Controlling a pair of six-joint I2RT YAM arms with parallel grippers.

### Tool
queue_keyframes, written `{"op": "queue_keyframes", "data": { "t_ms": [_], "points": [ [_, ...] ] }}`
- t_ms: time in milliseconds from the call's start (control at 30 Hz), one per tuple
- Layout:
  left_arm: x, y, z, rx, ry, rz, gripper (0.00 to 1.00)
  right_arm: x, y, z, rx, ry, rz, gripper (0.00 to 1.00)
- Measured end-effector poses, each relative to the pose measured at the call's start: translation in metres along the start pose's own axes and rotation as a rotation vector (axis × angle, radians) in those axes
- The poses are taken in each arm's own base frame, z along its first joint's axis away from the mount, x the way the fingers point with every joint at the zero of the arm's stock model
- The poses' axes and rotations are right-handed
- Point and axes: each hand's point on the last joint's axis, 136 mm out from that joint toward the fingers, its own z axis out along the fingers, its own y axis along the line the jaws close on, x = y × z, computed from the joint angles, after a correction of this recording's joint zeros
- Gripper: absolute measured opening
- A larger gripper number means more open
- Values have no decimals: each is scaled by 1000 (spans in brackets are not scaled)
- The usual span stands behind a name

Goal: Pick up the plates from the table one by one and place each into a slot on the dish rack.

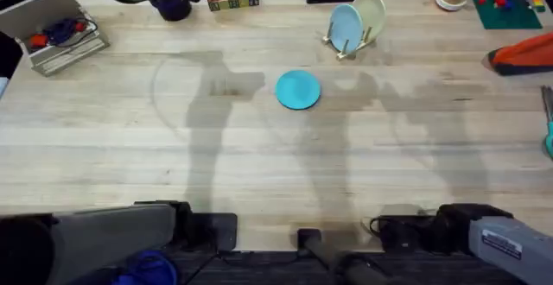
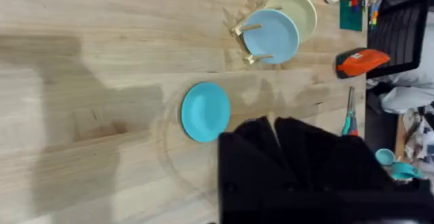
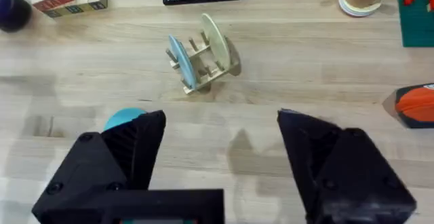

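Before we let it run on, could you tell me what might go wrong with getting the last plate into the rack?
The turquoise plate lies flat on the table, so fingers may slide over its rim rather than catch it. The rack is small and already holds a light-blue plate and a cream plate; a careless insertion could knock those or tip the rack.
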Motion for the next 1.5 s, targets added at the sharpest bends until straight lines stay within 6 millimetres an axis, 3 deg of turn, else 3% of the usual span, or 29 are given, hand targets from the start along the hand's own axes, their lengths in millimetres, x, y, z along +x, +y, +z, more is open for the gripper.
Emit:
{"op": "queue_keyframes", "data": {
  "t_ms": [300, 633, 1067, 1500],
  "points": [
    [2, -1, 0, 5, 8, 10, 42, 0, 0, 0, 0, 0, 0, 995],
    [14, -18, 1, 104, 60, 140, 42, 0, 0, 0, 0, 0, 0, 995],
    [41, -21, 64, 143, 259, 153, 42, 0, 0, 0, 0, 0, 0, 994],
    [59, -19, 93, 87, 334, 185, 42, 0, 0, 0, 0, 0, 0, 995]
  ]
}}
